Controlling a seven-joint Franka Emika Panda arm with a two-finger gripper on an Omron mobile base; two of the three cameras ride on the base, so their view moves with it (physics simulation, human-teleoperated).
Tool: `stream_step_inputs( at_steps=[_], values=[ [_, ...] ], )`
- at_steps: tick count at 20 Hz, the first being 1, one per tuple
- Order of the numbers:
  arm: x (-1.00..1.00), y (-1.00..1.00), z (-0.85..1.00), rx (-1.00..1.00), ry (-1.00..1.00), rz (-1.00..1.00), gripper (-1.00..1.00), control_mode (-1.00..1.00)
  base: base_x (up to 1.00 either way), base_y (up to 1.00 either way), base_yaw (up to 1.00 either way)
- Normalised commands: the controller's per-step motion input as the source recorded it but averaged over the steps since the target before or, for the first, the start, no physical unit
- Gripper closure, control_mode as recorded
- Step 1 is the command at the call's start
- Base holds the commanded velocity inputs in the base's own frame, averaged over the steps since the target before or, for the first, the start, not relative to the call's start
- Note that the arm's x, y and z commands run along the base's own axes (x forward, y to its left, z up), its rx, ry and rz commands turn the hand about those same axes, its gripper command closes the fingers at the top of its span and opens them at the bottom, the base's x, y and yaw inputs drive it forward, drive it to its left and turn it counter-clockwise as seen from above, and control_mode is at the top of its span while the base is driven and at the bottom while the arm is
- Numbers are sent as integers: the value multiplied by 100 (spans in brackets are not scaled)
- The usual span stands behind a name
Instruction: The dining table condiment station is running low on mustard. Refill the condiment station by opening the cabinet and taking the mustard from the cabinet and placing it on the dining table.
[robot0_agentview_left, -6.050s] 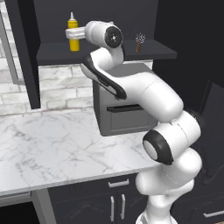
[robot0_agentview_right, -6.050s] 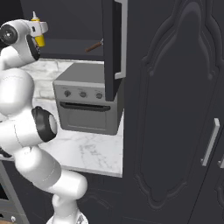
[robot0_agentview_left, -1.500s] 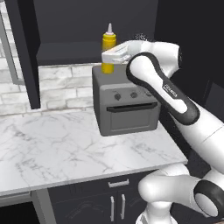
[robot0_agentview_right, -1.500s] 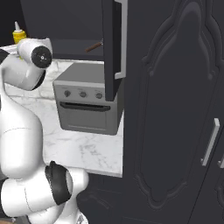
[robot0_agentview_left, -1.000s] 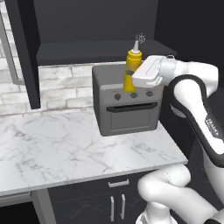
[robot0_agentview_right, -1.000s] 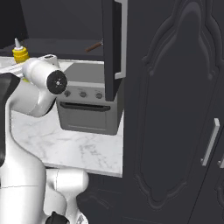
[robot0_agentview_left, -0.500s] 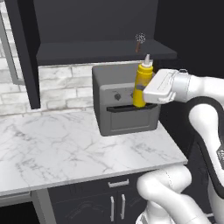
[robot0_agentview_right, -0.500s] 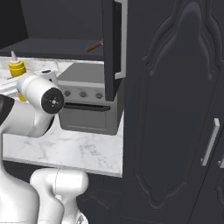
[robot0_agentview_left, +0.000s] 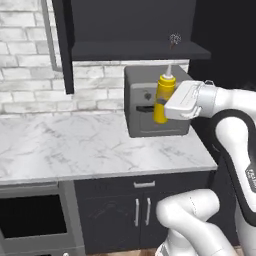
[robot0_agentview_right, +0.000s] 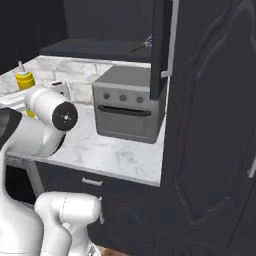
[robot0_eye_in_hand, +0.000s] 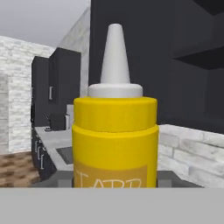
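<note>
Mustard lowered from cabinet shelf, now carried in front of the toaster oven.

The gripper (robot0_agentview_left: 167, 106), clamped on the mustard (robot0_agentview_left: 163, 98), holds the bottle upright in the air, clear of the open cabinet (robot0_agentview_left: 135, 50). The carry step looks under way; next, a swing or drive toward the dining table. The toaster oven (robot0_agentview_left: 150, 107), the marble counter (robot0_agentview_left: 90, 147) and the open cabinet door (robot0_agentview_right: 161, 47) crowd the path.

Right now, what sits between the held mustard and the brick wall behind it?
In the left base view, the grey toaster oven stands directly behind the mustard, which the end effector holds upright above the marble counter.
</note>
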Motion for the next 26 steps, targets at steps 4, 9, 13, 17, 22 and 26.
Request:
stream_step_inputs(
  at_steps=[4, 9, 13, 17, 22, 26],
  values=[
    [0, 0, 0, 0, 0, 0, 100, 100, -71, 46, 50],
    [0, 0, 0, 0, 0, 0, 100, 100, -44, 44, 63],
    [0, 0, 0, 0, 0, 0, 100, 100, -2, 56, 80],
    [0, 0, 0, 0, 0, 0, 100, 100, -3, 47, 83],
    [0, 0, 0, 0, 0, 0, 100, 100, -7, 44, 84],
    [0, 0, 0, 0, 0, 0, 100, 100, -10, 44, 84]
  ],
)
